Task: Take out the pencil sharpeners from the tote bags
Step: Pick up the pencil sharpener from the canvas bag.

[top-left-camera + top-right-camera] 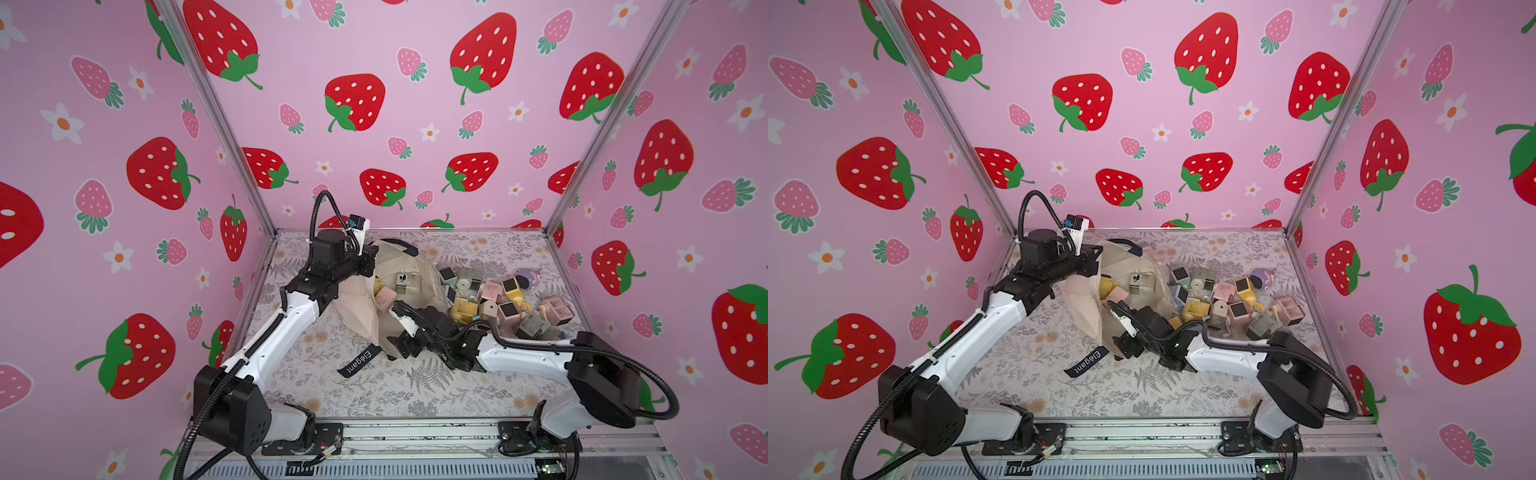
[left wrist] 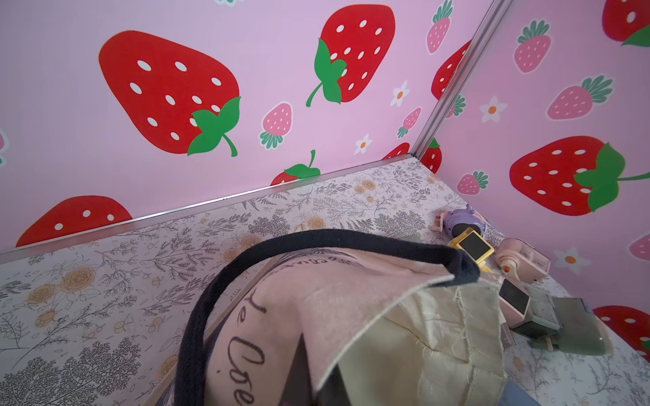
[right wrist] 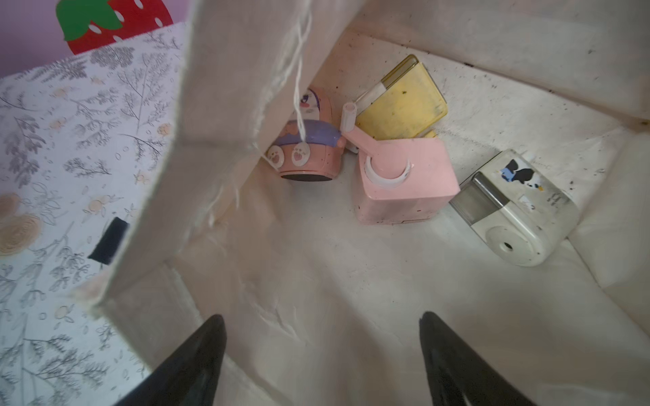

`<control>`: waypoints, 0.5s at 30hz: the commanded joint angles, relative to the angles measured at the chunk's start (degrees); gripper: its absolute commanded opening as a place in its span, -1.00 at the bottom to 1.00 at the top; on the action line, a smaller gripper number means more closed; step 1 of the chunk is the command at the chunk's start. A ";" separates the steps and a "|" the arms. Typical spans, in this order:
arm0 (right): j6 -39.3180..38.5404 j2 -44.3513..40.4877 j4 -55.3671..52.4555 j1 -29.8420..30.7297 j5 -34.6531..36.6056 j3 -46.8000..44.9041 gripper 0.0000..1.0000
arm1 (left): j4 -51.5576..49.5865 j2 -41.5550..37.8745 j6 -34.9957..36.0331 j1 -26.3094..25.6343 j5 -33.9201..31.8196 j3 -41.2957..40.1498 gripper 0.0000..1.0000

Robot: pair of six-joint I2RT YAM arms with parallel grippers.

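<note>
Overhead pair; wrist cameras near tote [image 1: 359,309]

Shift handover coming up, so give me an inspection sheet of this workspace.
Surface: floral-print table, flat.
Job's things: cream tote bag lying open; four sharpeners inside; pile of sharpeners out beside it.
Clutter: nothing seen.
Tools: left tool shut on the bag's rim; right tool open, empty, in the bag's mouth.
Cables: black hoses run along both arms.
Surroundings: pink strawberry-print walls.
</note>
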 commanded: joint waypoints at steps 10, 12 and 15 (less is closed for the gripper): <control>7.46 14.71 1.30 -5.64 2.64 12.72 0.82 | 1.96 -1.09 1.05 -0.37 0.00 2.68 -1.00; 9.91 16.99 2.31 -6.31 2.94 14.09 0.85 | 1.88 -0.83 1.08 -0.22 0.08 2.83 -1.00; 12.51 20.80 3.00 -6.81 4.81 16.96 0.94 | 1.74 -0.70 0.98 -0.30 0.28 2.98 -1.00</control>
